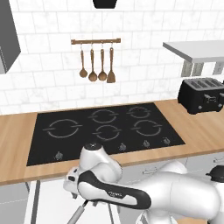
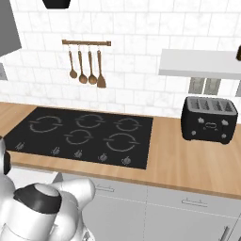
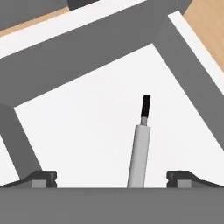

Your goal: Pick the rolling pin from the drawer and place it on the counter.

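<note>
We see the slim grey-white rolling pin (image 3: 139,153) with black handles lying on the white drawer's (image 3: 83,118) floor, between our gripper's (image 3: 111,179) spread fingertips. We judge the grasp pending: descend, close, then lift to the wooden counter (image 1: 199,131).
</note>
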You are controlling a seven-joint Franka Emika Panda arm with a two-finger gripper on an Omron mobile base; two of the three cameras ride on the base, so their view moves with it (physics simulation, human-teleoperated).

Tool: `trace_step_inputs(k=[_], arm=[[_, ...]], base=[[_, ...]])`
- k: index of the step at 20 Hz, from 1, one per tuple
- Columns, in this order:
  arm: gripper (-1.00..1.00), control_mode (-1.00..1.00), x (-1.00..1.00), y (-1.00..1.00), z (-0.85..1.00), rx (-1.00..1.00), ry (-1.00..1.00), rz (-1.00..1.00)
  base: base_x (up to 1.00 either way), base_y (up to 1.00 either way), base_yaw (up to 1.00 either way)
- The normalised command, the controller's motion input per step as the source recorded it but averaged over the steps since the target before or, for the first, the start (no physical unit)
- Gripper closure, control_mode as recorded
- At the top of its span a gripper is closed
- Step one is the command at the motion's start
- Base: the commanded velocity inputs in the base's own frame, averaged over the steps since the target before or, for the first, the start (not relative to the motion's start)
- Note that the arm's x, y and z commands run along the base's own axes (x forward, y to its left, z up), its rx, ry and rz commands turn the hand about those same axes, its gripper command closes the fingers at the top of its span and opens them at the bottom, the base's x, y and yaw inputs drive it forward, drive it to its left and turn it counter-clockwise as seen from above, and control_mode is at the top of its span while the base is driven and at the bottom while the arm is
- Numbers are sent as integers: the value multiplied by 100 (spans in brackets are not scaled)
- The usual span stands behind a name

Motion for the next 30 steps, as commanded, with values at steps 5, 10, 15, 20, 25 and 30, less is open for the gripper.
trace_step_inputs(k=[5,10,15,20,25,30], arm=[[-100,-100,5,30,-54,0,0,29],[-100,-100,8,35,-51,-3,1,20],[-100,-100,0,3,-55,-8,1,10],[-100,-100,5,1,-28,-5,0,1],[-100,-100,28,12,-19,-3,-3,-3],[-100,-100,28,15,-33,-5,0,-1]], base=[[0,0,0],[0,0,0],[0,0,0],[0,0,0],[0,0,0],[0,0,0]])
